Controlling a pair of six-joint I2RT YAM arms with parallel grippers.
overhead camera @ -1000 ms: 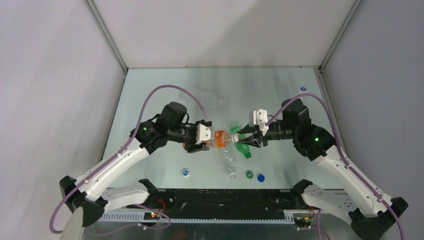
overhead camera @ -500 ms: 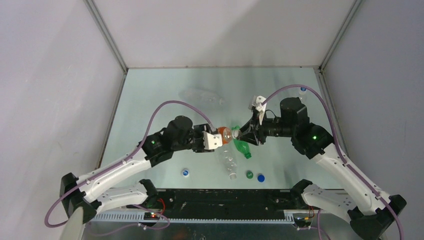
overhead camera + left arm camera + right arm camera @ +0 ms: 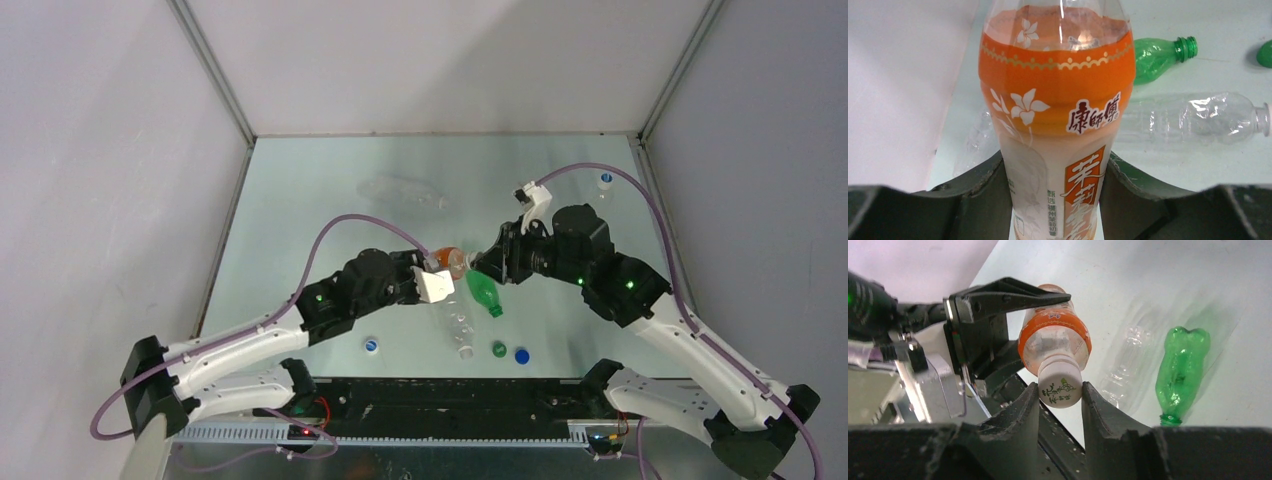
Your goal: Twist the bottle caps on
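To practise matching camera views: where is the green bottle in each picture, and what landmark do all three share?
Top external: green bottle, near the centre.
Left wrist: upper right, lying uncapped.
Right wrist: right side, neck towards the bottom edge.
Shared landmark: orange bottle, in all three.

A: Surface?
B: Pale green table [image 3: 300, 200], glossy, soft glare. Black rail [image 3: 440, 395] along its near edge.
A: Walls?
B: Plain grey-white. Left wall [image 3: 100, 150], far wall [image 3: 440, 60], right wall [image 3: 770, 150]. Metal posts [image 3: 210, 70] at both far corners.
A: Light?
B: Even, shadows weak.
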